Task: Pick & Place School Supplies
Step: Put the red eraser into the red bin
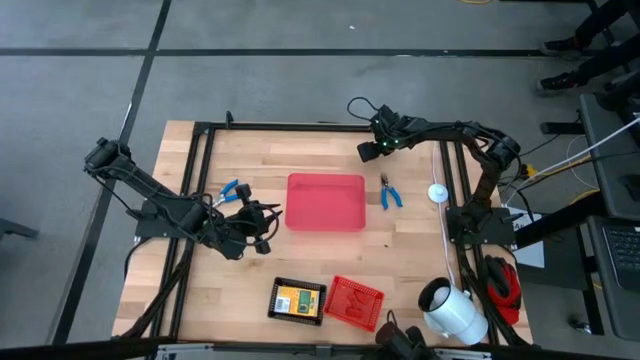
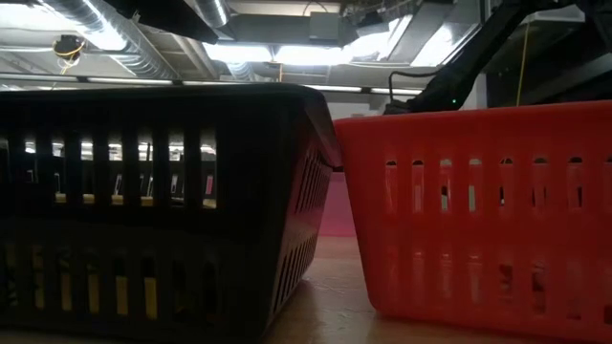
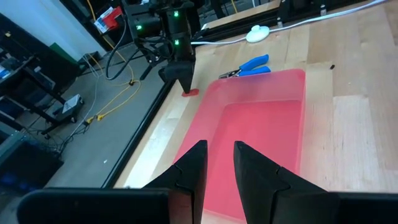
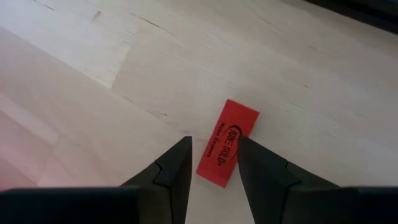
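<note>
Table (image 1: 400,260): two blue pliers (image 1: 390,192), one red block (image 4: 227,142); right pincer (image 4: 214,155) released astride block.

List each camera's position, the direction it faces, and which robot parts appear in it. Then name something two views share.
High view: overhead, straight down on the table; both arms, red tray.
Low view: table height, level; black basket, red mesh basket, one arm behind.
Left wrist view: left arm's wrist, looking over the tray; the left gripper, open.
Right wrist view: right arm's wrist, looking down; right gripper open around a red block.
Shared: left wrist view also shows that block and the right gripper above it.
</note>
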